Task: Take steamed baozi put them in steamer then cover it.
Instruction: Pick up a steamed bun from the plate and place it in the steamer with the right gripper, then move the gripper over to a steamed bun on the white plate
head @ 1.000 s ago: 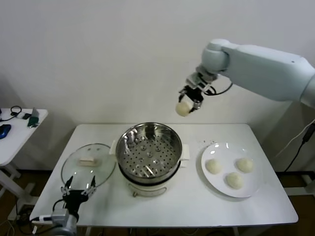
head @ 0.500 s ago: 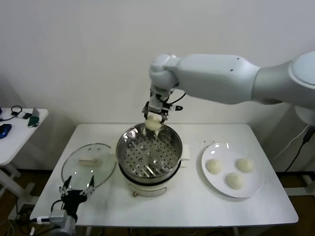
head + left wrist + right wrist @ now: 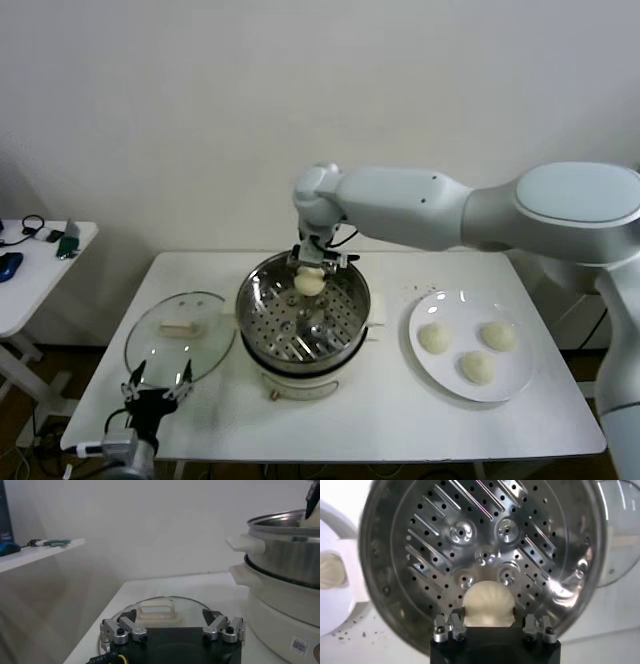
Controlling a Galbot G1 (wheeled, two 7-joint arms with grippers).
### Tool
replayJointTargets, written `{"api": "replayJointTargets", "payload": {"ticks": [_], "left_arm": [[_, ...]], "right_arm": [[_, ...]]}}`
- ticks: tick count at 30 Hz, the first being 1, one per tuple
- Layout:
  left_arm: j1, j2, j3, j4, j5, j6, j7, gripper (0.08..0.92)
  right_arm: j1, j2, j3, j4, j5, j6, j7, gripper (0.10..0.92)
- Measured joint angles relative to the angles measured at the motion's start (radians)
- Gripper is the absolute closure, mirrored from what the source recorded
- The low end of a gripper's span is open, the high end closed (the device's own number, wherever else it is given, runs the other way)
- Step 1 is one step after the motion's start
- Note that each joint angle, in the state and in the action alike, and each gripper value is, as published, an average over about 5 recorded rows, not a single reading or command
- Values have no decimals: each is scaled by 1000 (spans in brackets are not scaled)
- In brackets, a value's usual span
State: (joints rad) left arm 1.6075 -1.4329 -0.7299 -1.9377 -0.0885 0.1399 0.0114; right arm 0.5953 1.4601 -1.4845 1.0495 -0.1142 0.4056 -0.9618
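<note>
We are holding one baozi (image 3: 309,282) clamped in our right gripper (image 3: 310,268) directly above the steamer (image 3: 303,312), its perforated floor straight below; our left gripper (image 3: 158,391), jaws apart, is waiting by the table's near-left corner.

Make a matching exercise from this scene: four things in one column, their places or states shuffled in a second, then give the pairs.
Things:
1. glass lid
2. right gripper
3. left gripper
4. white plate

Places or states:
A. holds three buns, to the right of the steamer
B. open, low at the table's front left edge
C. shut on a bun above the steamer's perforated bottom
D. lies flat on the table to the left of the steamer

Pairs: 1-D, 2-C, 3-B, 4-A
</note>
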Motion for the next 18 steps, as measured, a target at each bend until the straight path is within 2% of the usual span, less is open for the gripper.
{"api": "replayJointTargets", "payload": {"ticks": [3,8,11,18], "left_arm": [[0,-2,2,1,1,0,0,177],[0,-4,5,-1,3,-1,0,177],[0,-5,5,-1,4,-1,0,177],[-1,-5,8,-3,4,-4,-1,177]], "right_arm": [[-16,8,7,-23,-9,7,7,360],[-25,9,15,-45,-13,18,14,248],[-13,2,14,-44,9,22,6,210],[98,-52,-20,-4,210,-19,-66,203]]}}
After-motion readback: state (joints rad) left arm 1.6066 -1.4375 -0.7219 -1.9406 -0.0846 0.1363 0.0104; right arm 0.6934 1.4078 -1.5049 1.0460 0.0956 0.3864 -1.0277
